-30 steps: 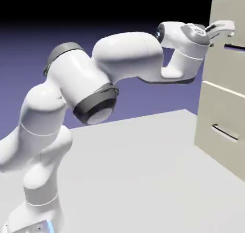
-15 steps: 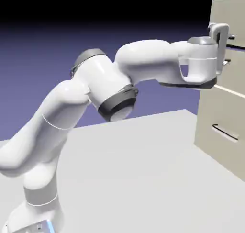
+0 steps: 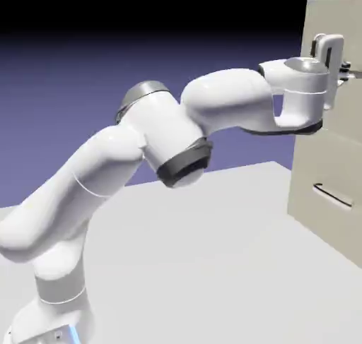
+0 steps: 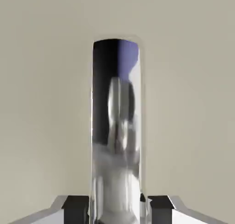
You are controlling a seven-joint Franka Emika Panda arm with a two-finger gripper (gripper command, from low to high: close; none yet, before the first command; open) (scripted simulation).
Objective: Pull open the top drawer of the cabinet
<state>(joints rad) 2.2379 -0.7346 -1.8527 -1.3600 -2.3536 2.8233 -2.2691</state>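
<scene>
- Hand view, nearest: the pincer (image 4: 117,208) stood with one dark finger pad (image 4: 75,207) at each side of the bar handle (image 4: 115,126). The pads lay tight against the bar, so the pincer was judged nearly closed and gripping the handle.
- The handle appeared as a shiny metal bar running up the middle of the hand view, with the flat beige front of the top drawer (image 4: 41,103) filling the rest.
- Exterior view: the white arm (image 3: 141,152) rose from the lower left over the grey counter (image 3: 198,265) and reached right, with the pincer (image 3: 338,66) at the top drawer (image 3: 318,25) near the upper right corner.
- The top drawer front stood slightly proud of the lower drawer (image 3: 329,187) on the cabinet (image 3: 346,229), so the pull was judged as just begun.
- Remaining: most of the drawer travel, as far as the views showed.
- The lower drawer handle (image 3: 332,196) was untouched.
</scene>
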